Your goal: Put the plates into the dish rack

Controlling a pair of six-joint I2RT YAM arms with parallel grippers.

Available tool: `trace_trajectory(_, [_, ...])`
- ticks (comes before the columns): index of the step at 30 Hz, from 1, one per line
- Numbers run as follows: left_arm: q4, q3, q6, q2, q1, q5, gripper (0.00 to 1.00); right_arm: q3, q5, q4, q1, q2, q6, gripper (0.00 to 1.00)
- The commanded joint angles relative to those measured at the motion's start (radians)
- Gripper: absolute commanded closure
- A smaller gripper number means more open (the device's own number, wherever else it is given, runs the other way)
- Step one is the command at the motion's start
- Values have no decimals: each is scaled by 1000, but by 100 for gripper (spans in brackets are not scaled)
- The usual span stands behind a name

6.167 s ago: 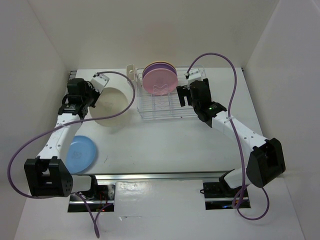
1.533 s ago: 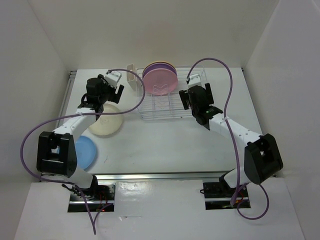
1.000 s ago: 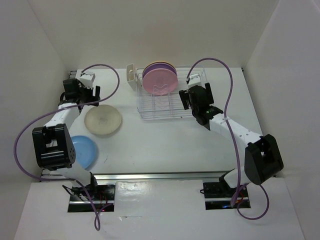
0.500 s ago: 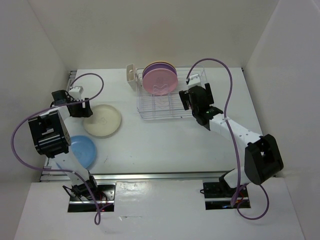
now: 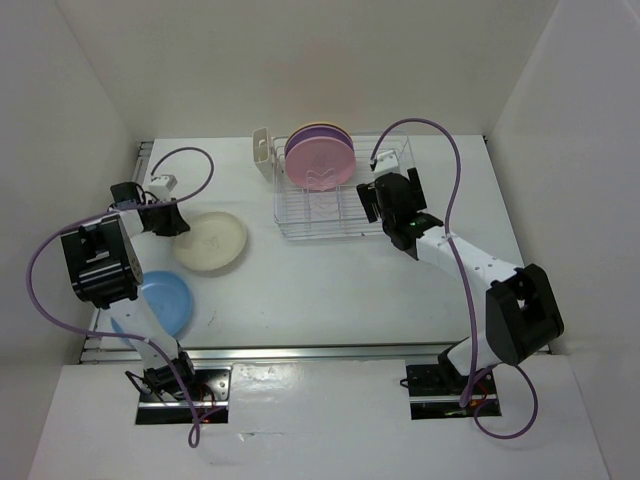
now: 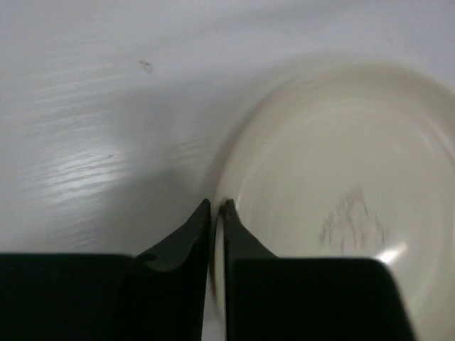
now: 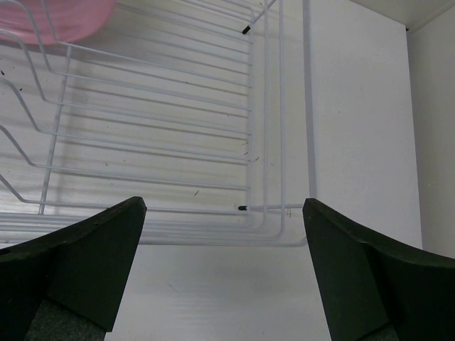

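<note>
A robotics lab: white panels [image 5: 80,120] are boxing in the table [image 5: 330,290], and an aluminium rail [image 5: 320,352] is running along six o'clock.

cream plate [image 5: 212,243], pink plate [image 5: 320,160], blue plate [image 5: 168,300]

White table [image 5: 330,290] with a cream plate [image 5: 210,243], a sky-blue plate [image 5: 170,298] nearby, the dish rack [image 5: 330,212] farther back.

The left gripper [image 6: 217,207] pinches the far-left rim of the cream plate [image 6: 341,206] between two dark, nearly closed fingers [image 6: 178,241]. White table [image 6: 106,106] lies left of the plate, and grey scuffs [image 6: 352,224] mark its centre.
</note>
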Motion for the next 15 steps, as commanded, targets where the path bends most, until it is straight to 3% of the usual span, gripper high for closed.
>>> trace_trajectory(1, [-19,38,25,25,0,74,95,28,7,31,-7,0,-6,0])
trace_trajectory(2, [-19,49,25,37,0,65,100,28,7,31,-7,0,-6,0])
trace_trajectory(10, [-29,118,-1,46,0,118,100,28,7,31,-7,0,-6,0])
trace_trajectory(15, [-39,302,-56,26,0,184,100,28,-13,31,-7,0,3,0])
